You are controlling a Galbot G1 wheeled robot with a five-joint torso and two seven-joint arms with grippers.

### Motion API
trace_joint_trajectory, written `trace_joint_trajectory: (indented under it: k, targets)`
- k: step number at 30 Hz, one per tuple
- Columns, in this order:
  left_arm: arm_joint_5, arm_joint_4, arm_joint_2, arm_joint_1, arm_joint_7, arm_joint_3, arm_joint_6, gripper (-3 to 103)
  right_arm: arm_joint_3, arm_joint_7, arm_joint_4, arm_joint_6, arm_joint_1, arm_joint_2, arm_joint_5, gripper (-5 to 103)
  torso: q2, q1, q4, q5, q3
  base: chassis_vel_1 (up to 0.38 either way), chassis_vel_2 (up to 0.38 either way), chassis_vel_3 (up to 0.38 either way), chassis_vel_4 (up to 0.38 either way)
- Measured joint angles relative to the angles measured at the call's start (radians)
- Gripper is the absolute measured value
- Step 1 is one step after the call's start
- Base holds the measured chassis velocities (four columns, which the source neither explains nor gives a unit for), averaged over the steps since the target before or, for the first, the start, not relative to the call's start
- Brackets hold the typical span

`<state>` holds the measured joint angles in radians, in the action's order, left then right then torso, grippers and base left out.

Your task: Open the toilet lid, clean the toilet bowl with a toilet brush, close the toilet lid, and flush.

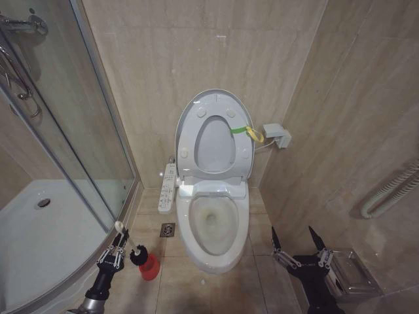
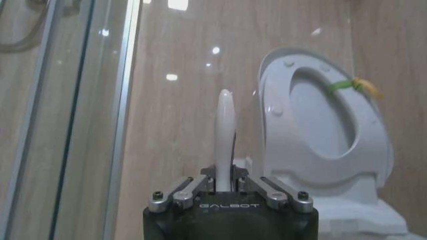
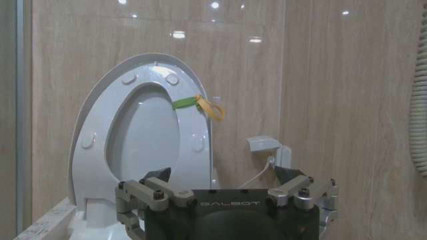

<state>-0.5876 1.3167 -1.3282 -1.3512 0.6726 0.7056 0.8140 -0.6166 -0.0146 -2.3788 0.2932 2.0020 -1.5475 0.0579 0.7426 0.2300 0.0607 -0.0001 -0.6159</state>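
Toilet lid [image 1: 213, 104] is already up against the back wall with the seat [image 1: 215, 145] raised too, bowl [image 1: 215, 226] exposed in front of the robot; the left gripper [image 1: 116, 252] is clamped on the toilet brush [image 1: 128, 245] handle, with the bristle head at the red holder [image 1: 149, 267] on the floor left of the bowl, so I judge scrubbing, closing and flushing all remain. Right gripper [image 1: 298, 247] hangs idle, fingers spread and empty, low on the right. Head view gives the brush head, holder and bowl; left wrist view gives the handle [image 2: 224, 140] pinched between its fingers, and right wrist view gives the green-yellow tag [image 3: 199, 105] on the seat.
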Motion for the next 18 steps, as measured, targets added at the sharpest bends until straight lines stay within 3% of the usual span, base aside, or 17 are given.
trace_joint_trajectory:
  k: [9, 18]
  targets:
    - [-0.026, -0.201, 0.030, 0.114, 0.010, -0.042, 0.005, 15, 0.000, 0.000, 0.000, 0.000, 0.000, 0.000, 0.000, 100, 0.000, 0.000, 0.0001, 0.0000, 0.000, 0.000, 0.000, 0.000, 0.000]
    - [-0.076, -0.374, 0.068, 0.205, 0.061, -0.079, 0.005, 15, 0.000, 0.000, 0.000, 0.000, 0.000, 0.000, 0.000, 100, 0.000, 0.000, 0.0000, 0.0000, 0.000, 0.000, 0.000, 0.000, 0.000]
